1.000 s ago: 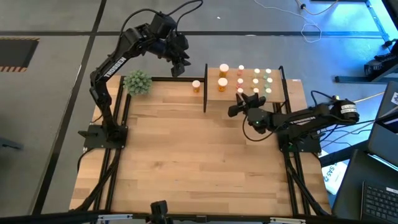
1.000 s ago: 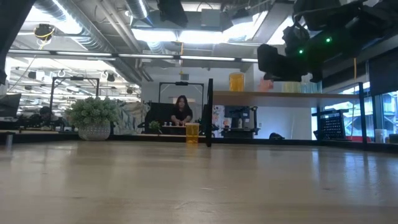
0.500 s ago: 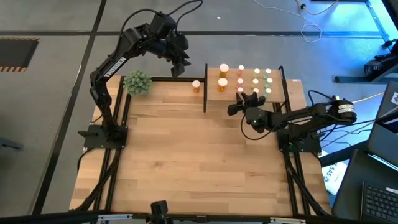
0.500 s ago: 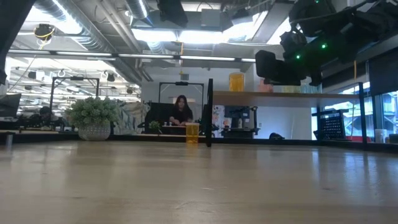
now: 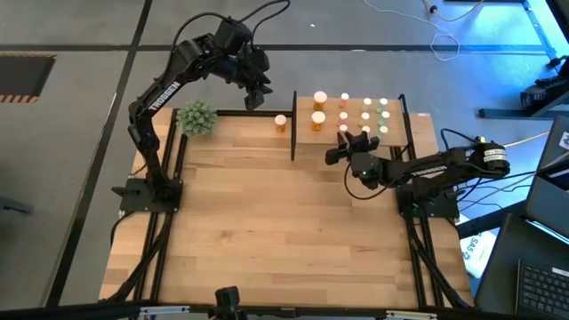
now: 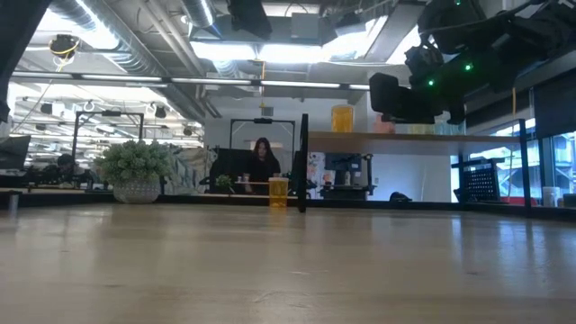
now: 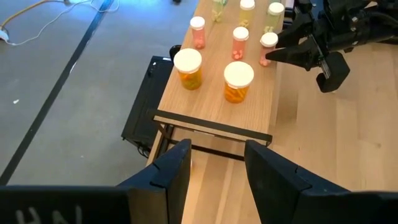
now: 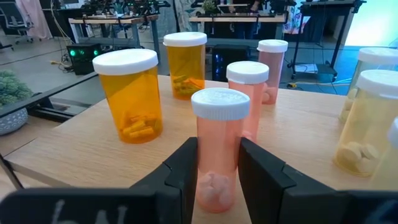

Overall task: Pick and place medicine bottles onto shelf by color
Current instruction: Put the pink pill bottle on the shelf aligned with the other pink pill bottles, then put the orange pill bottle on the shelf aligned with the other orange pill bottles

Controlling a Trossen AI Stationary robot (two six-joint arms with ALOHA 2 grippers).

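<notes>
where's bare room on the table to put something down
Free: the wide wooden tabletop between the arm bases, nearer than the fuzzy green plant ball. Crowded: the small light-wood shelf, packed with capped medicine bottles, right pincer at its near edge.

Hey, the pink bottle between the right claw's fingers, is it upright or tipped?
Upright. The pink bottle with a white cap stands cap up on the light-wood shelf board between the right claw fingers.

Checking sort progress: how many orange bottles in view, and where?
3. Two stand on the shelf at its left end: one at the far edge, one nearer. The third stands on the table, left of the shelf post. None looks hidden.
</notes>
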